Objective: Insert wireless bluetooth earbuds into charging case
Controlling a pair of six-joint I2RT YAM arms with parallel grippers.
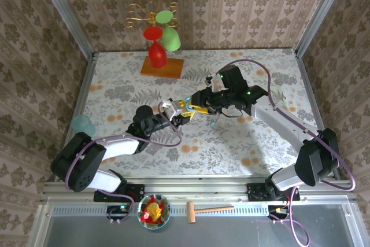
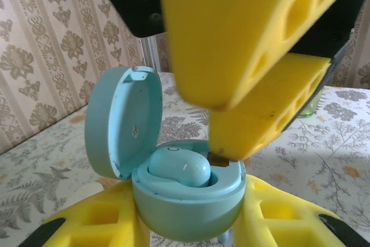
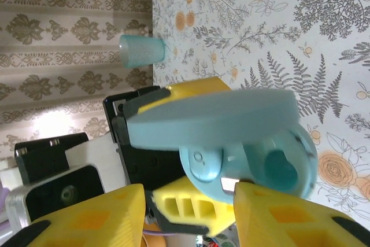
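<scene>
A light blue charging case point(image 2: 185, 206) is held above the table with my left gripper point(image 2: 188, 218) shut on its lower half between yellow fingers point(image 2: 92, 227). Its lid point(image 2: 121, 120) stands open to the left. One pale blue earbud point(image 2: 176, 166) sits in the left well; the other well point(image 3: 283, 169) looks hollow. My right gripper point(image 3: 188, 195) is open, with nothing between its jaws. One of its yellow fingertips point(image 2: 248, 125) rests at the case's right rim. From above, the left gripper point(image 1: 173, 110) and right gripper point(image 1: 195, 108) meet at mid-table.
A teal cup point(image 1: 82, 124) stands at the table's left edge. At the back, a wooden stand point(image 1: 162, 65) carries red and green glasses. A small wooden hammer point(image 1: 209, 209) and a bowl point(image 1: 154, 211) lie on the front rail by the arm bases.
</scene>
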